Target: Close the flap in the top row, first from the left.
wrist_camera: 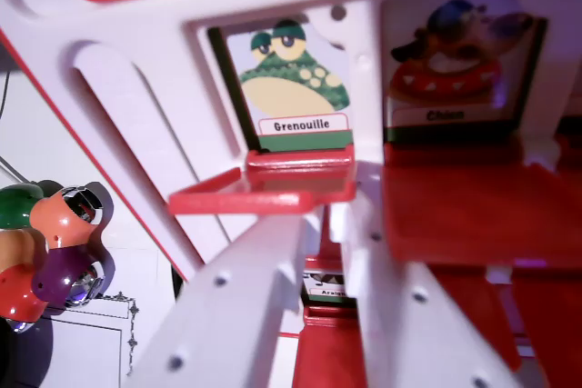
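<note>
1. Two white fingers point(238, 302) of the gripper point(323, 224) are seen rising from the bottom edge of the wrist view towards 12 o'clock.
2. The left finger is angled from 7 o'clock up to about 1 o'clock; the right finger is angled from 5 o'clock up to about 11 o'clock.
3. The jaws are held slightly apart, converging towards the tips.
4. Small screw holes are seen along both fingers.
5. Nothing is gripped between them.
</note>
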